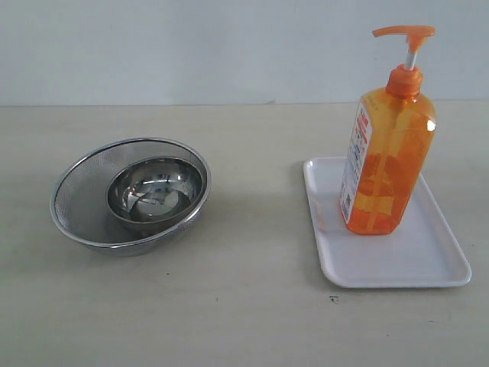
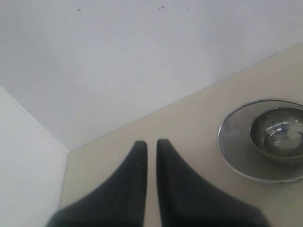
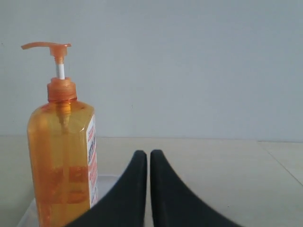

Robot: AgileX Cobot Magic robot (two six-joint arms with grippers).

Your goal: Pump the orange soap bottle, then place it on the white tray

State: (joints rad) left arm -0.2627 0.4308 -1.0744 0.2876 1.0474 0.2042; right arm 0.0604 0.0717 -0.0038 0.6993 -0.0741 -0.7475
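Observation:
The orange soap bottle (image 1: 386,160) stands upright on the white tray (image 1: 428,260) at the right of the table, its pump head (image 1: 405,32) raised on the white stem. The right wrist view shows the same bottle (image 3: 59,156) beside and apart from my right gripper (image 3: 148,153), whose black fingers are shut with nothing between them; a corner of the tray (image 3: 106,182) shows behind them. My left gripper (image 2: 151,142) is shut too, empty, over bare table far from the bottle. Neither gripper appears in the exterior view.
A round steel bowl (image 1: 155,189) sits inside a mesh strainer (image 1: 80,206) at the left of the table; the strainer (image 2: 236,146) also shows in the left wrist view. A pale wall runs behind the table.

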